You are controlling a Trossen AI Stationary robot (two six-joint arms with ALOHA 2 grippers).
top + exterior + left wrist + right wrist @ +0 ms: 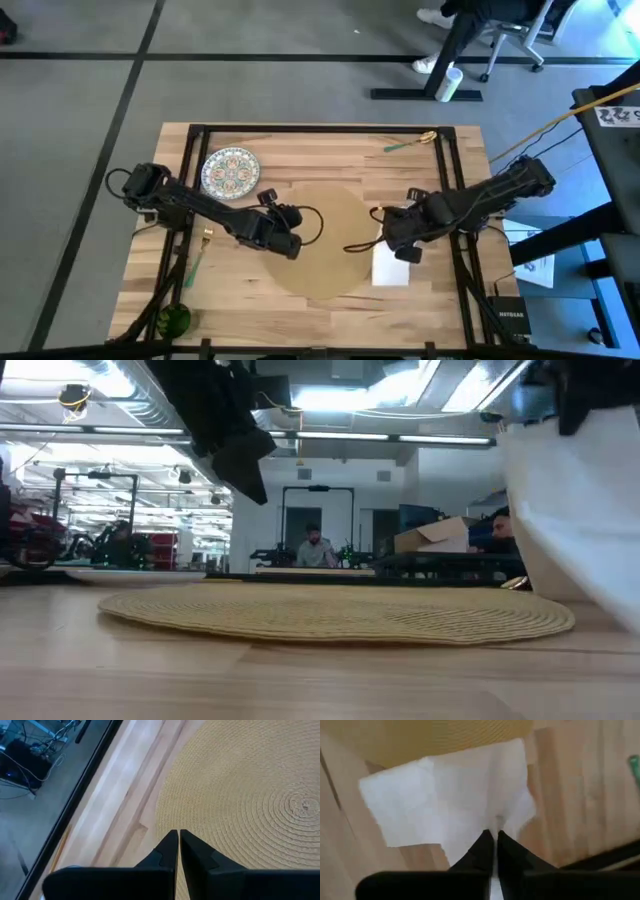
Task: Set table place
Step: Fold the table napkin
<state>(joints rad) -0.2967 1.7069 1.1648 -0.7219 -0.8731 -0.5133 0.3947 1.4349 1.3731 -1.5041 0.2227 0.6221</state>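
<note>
**Napkin pinched by R gripper, mat just inboard of it**

R gripper (pixel 491 836) has its fingers pressed together on the white napkin (pixel 445 795), which hangs lifted off the table (pixel 300 150) in low view. The round tan placemat (pixel 325 240) lies just beside this gripper, toward table centre; napkin's near edge meets the mat rim. So R arm is the nearer 1 for laying the napkin beside the mat; I judge a short lowering is all that's needed.

L gripper (pixel 177 837), fingers pressed together on nothing, hangs over the mat's opposite edge. Patterned plate (pixel 231 171) sits behind L arm, off the mat, well apart from R.
</note>
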